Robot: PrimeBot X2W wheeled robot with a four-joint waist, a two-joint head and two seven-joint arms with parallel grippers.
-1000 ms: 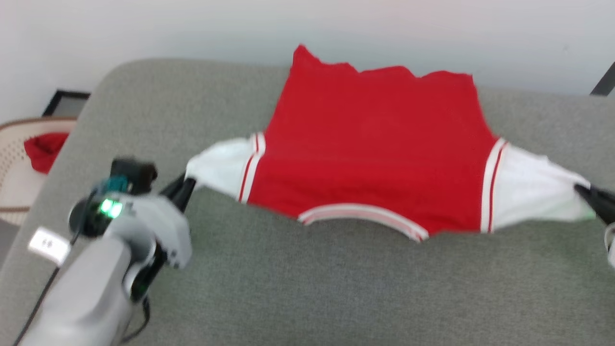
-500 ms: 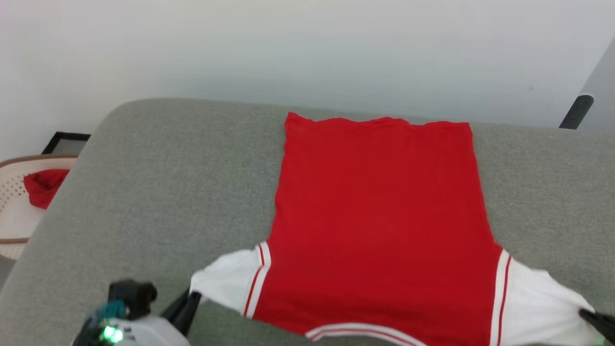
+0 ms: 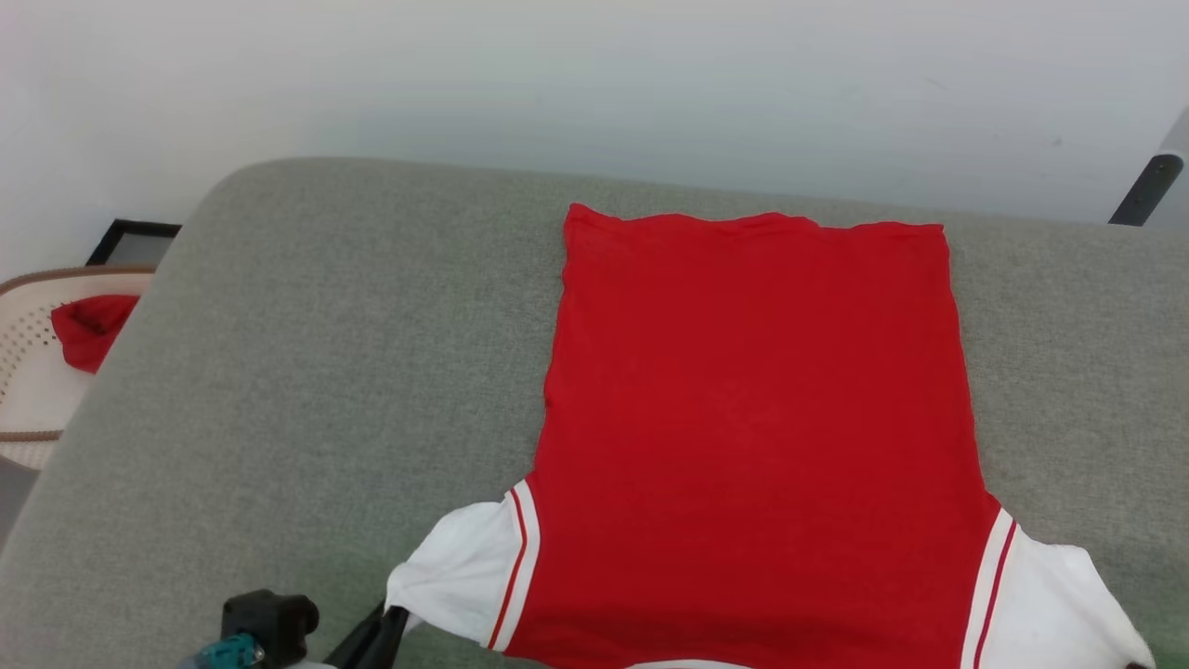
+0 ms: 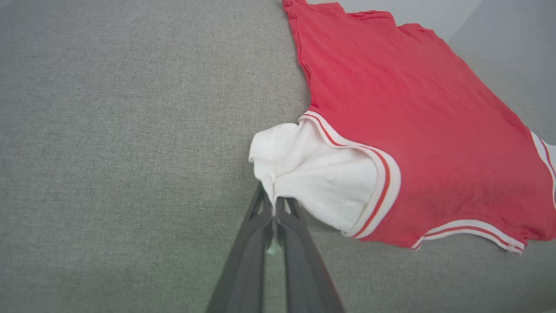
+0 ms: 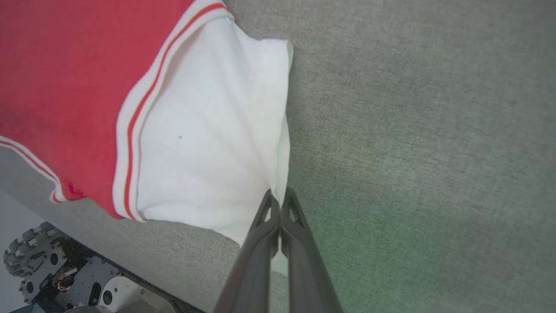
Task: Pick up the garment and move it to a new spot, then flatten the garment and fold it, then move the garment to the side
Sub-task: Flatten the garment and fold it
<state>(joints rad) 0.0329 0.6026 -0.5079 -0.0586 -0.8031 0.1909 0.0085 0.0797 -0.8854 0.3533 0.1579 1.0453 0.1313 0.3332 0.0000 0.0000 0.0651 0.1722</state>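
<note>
Item: garment (image 3: 757, 418), red body lies flat on the grey cushion (image 3: 307, 372), hem toward its far edge. Left gripper (image 4: 274, 202) pinches one white sleeve, right gripper (image 5: 278, 195) the other, near its front edge. Step: flattening. Next, likely: release, then regrip for folding.

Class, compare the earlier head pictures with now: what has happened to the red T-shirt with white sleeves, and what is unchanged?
The red soft-fabric T-shirt with white sleeves, earlier bunched with a rippled hem, has been drawn toward the robot and lies flat on the grey fabric cushion. Nothing was let go: the left gripper and right gripper stay shut on its sleeves. The small red cloth stays in the pale basket.
</note>
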